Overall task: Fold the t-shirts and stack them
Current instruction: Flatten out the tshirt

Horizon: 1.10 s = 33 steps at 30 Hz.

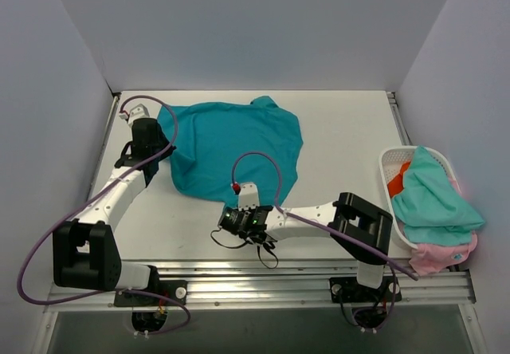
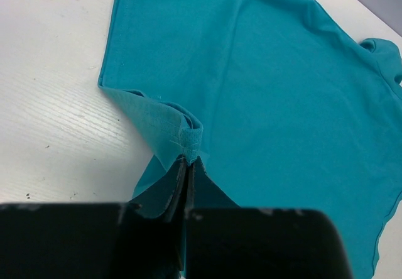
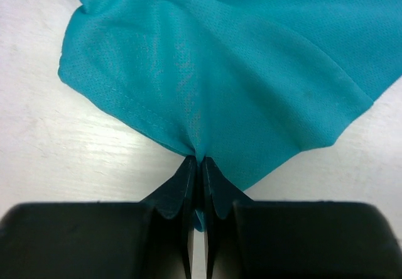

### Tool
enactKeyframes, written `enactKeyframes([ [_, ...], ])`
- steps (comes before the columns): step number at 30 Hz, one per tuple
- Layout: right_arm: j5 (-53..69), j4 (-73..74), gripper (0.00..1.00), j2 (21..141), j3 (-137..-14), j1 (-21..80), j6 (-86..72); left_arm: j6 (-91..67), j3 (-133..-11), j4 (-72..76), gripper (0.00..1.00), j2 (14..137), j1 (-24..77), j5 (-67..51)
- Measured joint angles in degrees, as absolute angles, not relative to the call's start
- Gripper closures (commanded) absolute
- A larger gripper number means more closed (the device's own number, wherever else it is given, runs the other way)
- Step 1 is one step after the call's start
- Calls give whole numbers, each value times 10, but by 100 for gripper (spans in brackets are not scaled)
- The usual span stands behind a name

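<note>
Your left fingers [image 2: 173, 188] are clenched on a fold of the teal shirt [image 1: 231, 147] at its left edge, and the cloth is peaked up there. Your right fingers [image 3: 182, 181] pinch its near hem, with fabric bunched between them. The shirt lies spread and somewhat rumpled on the worktop [image 1: 343, 139], far and left of centre. At the right edge, the basket [image 1: 388, 161] holds an aqua shirt [image 1: 430, 198] draped over a pink shirt [image 1: 442, 254] and an orange-red shirt [image 1: 398, 180].
</note>
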<state>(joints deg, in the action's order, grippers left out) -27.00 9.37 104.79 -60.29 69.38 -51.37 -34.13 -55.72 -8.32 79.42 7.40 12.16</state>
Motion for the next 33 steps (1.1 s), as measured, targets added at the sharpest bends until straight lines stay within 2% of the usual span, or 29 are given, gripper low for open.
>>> enactKeyframes([
  [6, -307, 198, 100, 1007, -596, 711, -531, -341, -557, -112, 98, 761, 92, 142],
  [10, -382, 320, 100, 923, -641, 754, -564, -342, -559, -164, 98, 663, 127, 156],
  [14, -490, 423, 100, 811, -750, 854, -608, -339, -584, -229, 98, 555, 155, 163],
  [18, -602, 495, 100, 729, -844, 1004, -630, -335, -644, -302, 98, 471, 162, 165],
  [23, -710, 584, 100, 721, -963, 1117, -615, -327, -768, -388, 98, 416, 164, 161],
  [27, -776, 616, 100, 759, -1058, 1130, -577, -319, -883, -432, 98, 409, 164, 153],
  [30, -802, 601, 100, 768, -1077, 1130, -515, -312, -941, -434, 98, 402, 164, 140],
  [33, -817, 455, 100, 748, -1035, 1130, -359, -307, -962, -430, 98, 388, 164, 119],
])
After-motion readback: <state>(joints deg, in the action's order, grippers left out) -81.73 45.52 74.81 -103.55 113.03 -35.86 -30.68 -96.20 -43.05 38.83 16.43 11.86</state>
